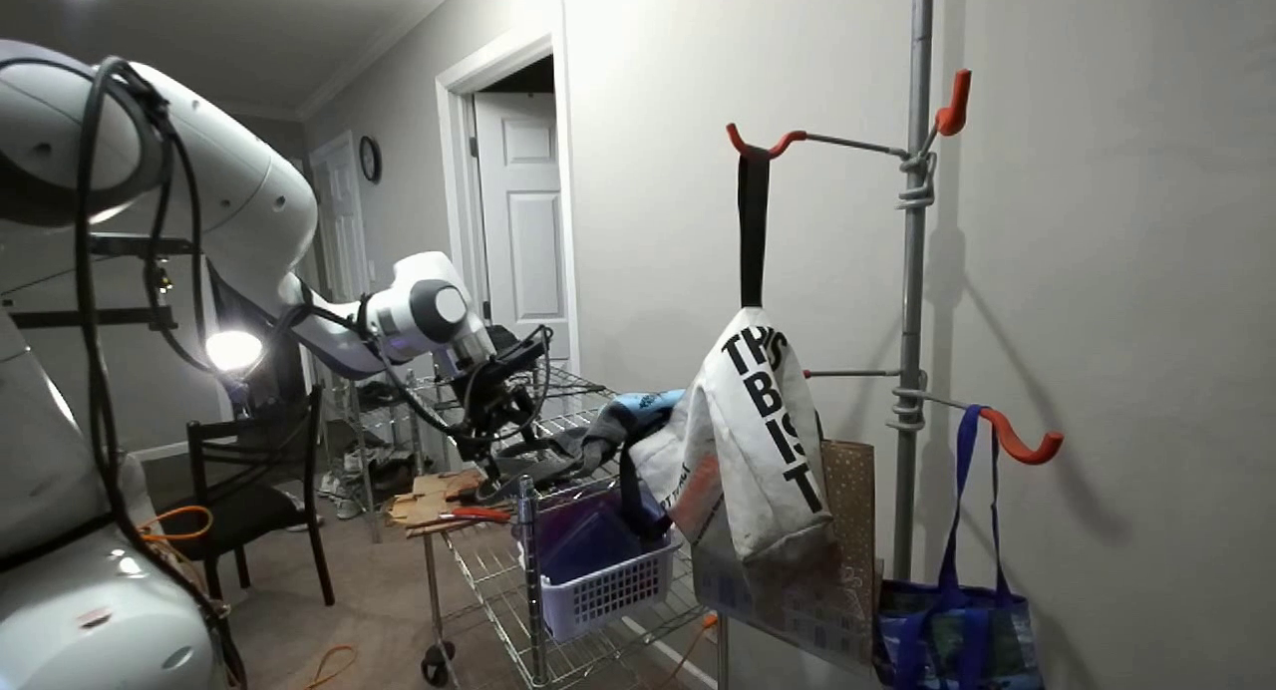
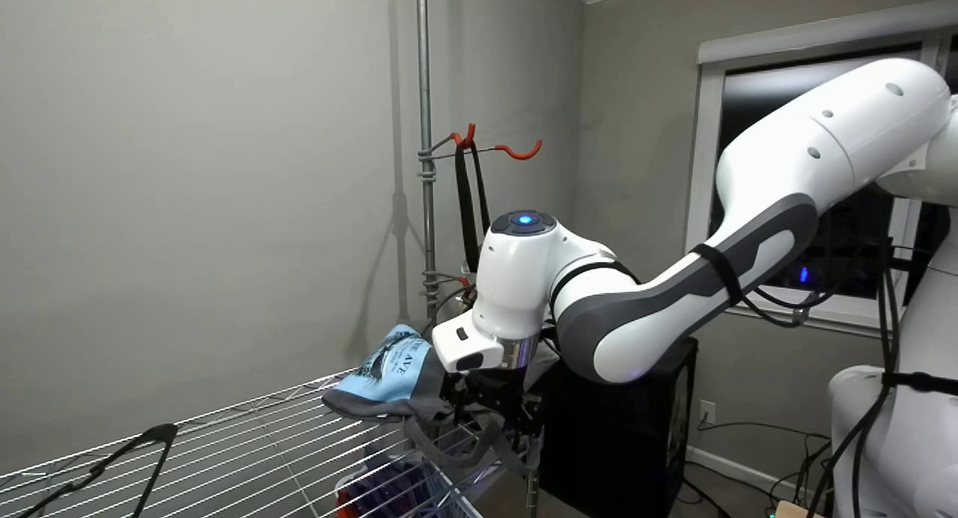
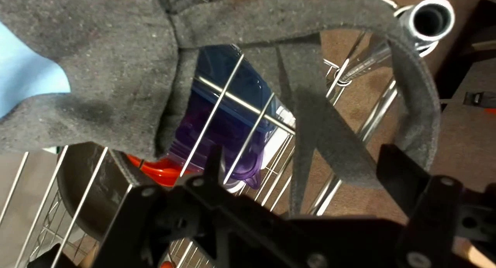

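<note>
My gripper (image 3: 303, 153) stands open over the corner of the wire rack, its two black fingers wide apart. A dark grey cloth bag (image 3: 104, 74) with a light blue print lies on the rack beside it. Grey straps (image 3: 310, 101) from this bag trail between the fingers, and one loop runs behind the right finger. Whether a finger touches the strap I cannot tell; neither grips it. In an exterior view the gripper (image 2: 494, 421) is at the strap end of the bag (image 2: 393, 372). In an exterior view the gripper (image 1: 510, 451) partly hides the strap.
A wire rack (image 2: 224, 458) bears a black hanger (image 2: 112, 465). Below it is a white basket (image 1: 613, 590) with purple and blue bins. A white lettered bag (image 1: 758, 431) and a blue bag (image 1: 957, 630) hang from red-tipped hooks on a metal pole (image 1: 912, 301).
</note>
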